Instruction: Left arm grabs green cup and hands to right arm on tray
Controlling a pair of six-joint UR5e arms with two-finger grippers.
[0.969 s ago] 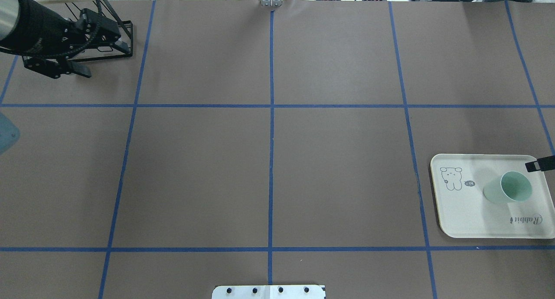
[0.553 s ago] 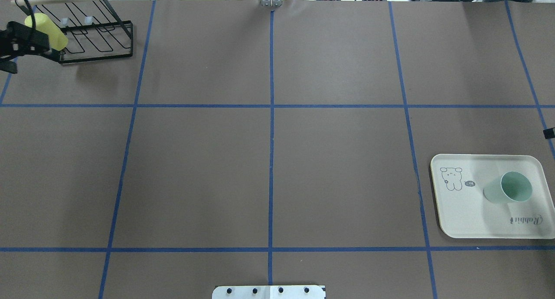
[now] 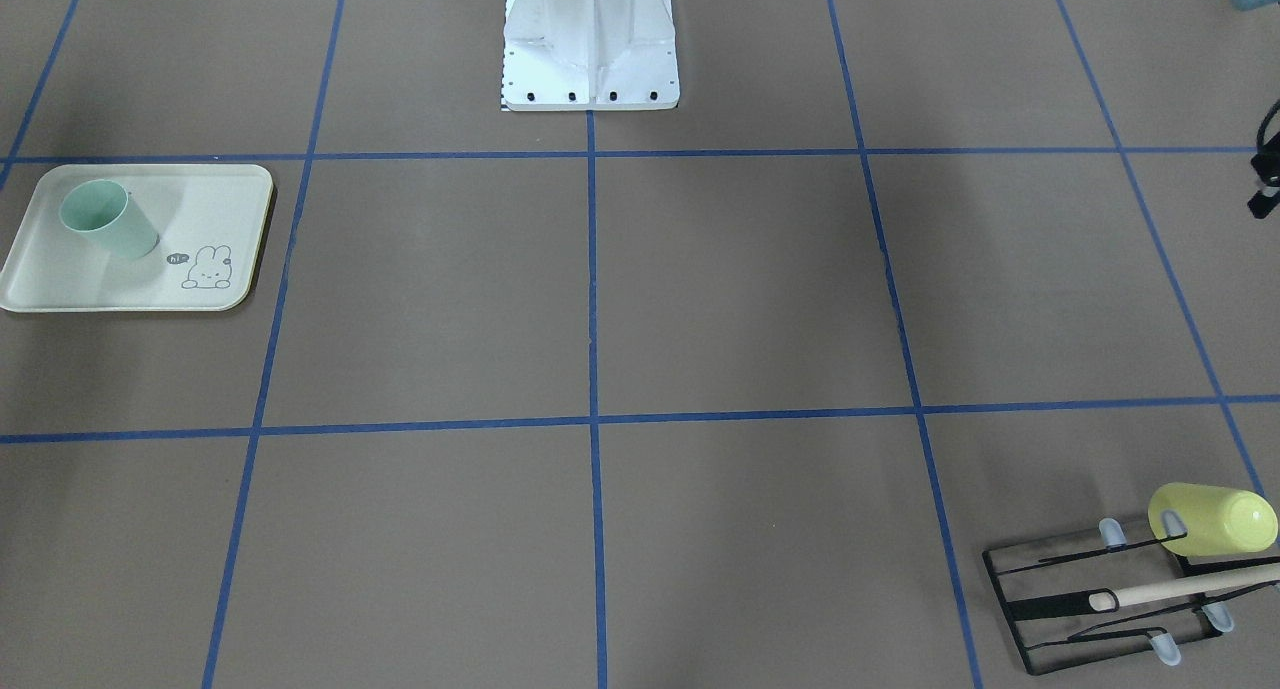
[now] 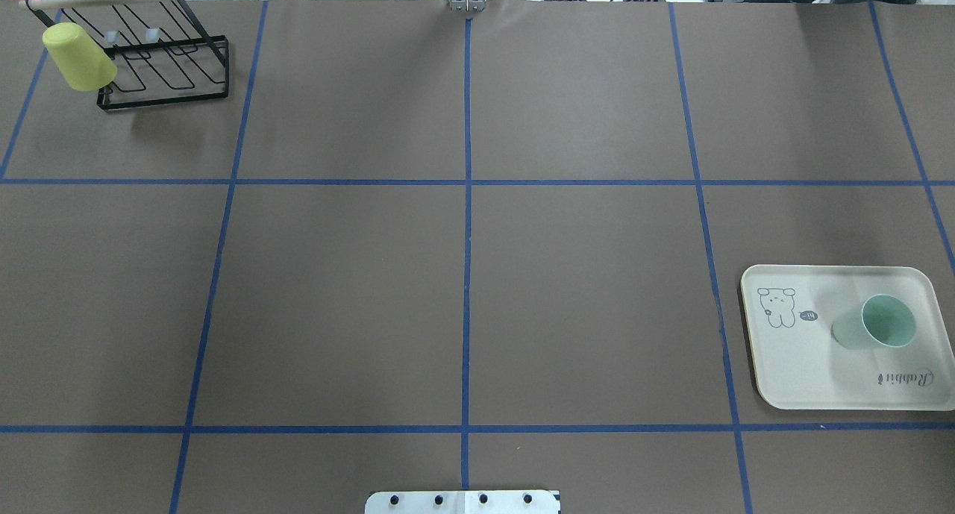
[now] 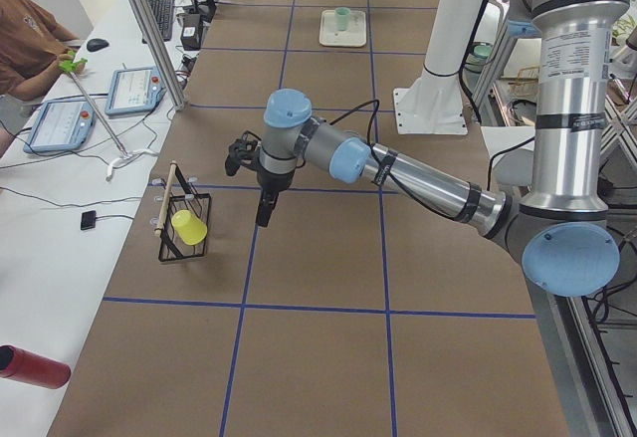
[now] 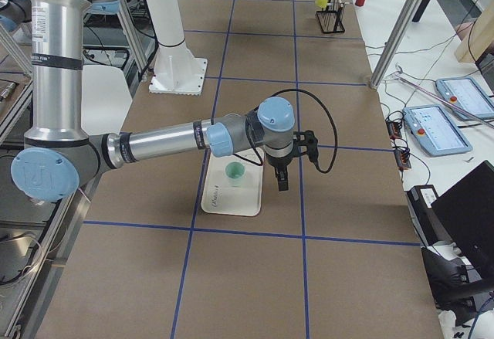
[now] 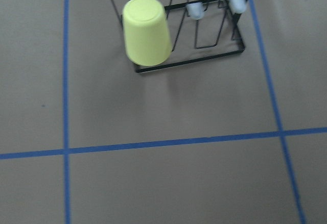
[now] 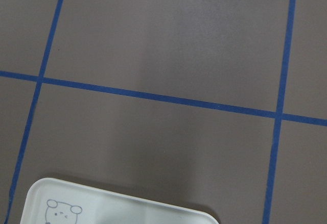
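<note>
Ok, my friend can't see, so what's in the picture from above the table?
A small green cup stands on a cream bunny tray at the right side of a brown table marked with blue tape lines. Far away, in the top left corner, a yellow cup hangs on a black wire rack.

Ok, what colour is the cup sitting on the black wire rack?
The cup is plain yellow-green, no pattern; the left wrist view shows it best.

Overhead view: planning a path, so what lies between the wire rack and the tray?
Between rack and tray, only bare table and blue tape, seen overhead.
</note>
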